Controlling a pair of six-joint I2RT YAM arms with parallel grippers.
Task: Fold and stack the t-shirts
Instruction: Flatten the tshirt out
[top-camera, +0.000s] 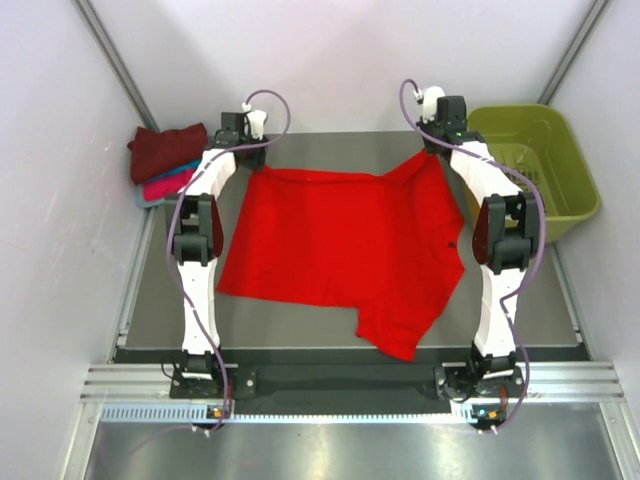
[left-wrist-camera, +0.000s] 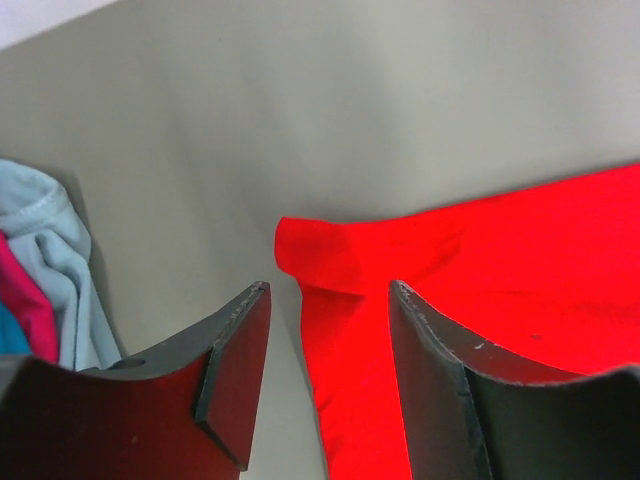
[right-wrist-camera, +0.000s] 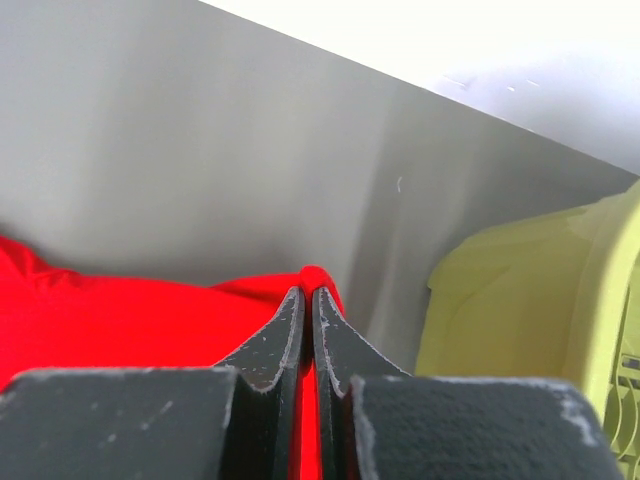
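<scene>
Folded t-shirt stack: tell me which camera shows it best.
Top external. The folded t-shirt stack sits whole at far left, maroon on top, with pink, teal and pale blue edges below. Left wrist catches only a pale blue, pink and teal sliver at its left border. Right wrist shows none of it.

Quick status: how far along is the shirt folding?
Done: a stack of folded shirts sits far left. In hand: the red t-shirt lies spread out, right end effector shut on its far right corner, left end effector open over the far left corner. Left: fold it and stack it.
</scene>
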